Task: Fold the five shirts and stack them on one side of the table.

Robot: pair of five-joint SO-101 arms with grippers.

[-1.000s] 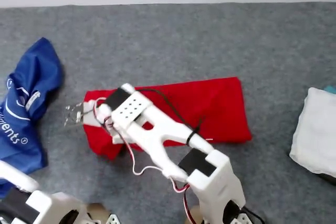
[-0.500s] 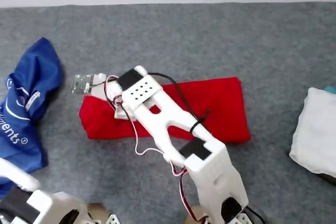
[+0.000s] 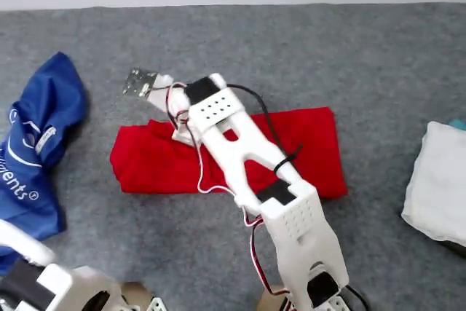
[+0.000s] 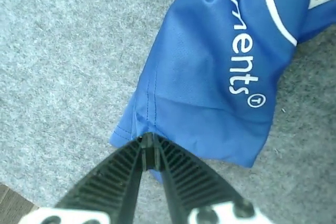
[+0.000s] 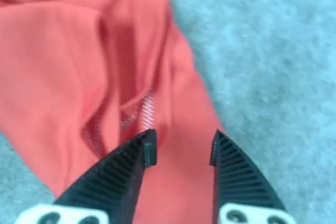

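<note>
Five shirts out on the grey surface (image 3: 306,49). Right claw (image 5: 182,148): parted to a middling gap, grips nothing, hangs raised over one end of the red shirt (image 3: 306,151). Directly under its tips, rumpled red cloth with a pale ribbed trim showing in a crease; just off to one side of the tips, bare surface. Back from this claw, beneath its arm, the remainder of the red shirt as a long folded band. Left claw (image 4: 149,148): pressed shut, tips right at the hem of the crumpled blue shirt (image 4: 210,93); cannot tell whether any cloth is pinched. Well to the left of the right claw, that blue shirt; far off to its right, a folded white shirt (image 3: 440,180) stacked with a teal and a black one.
</note>
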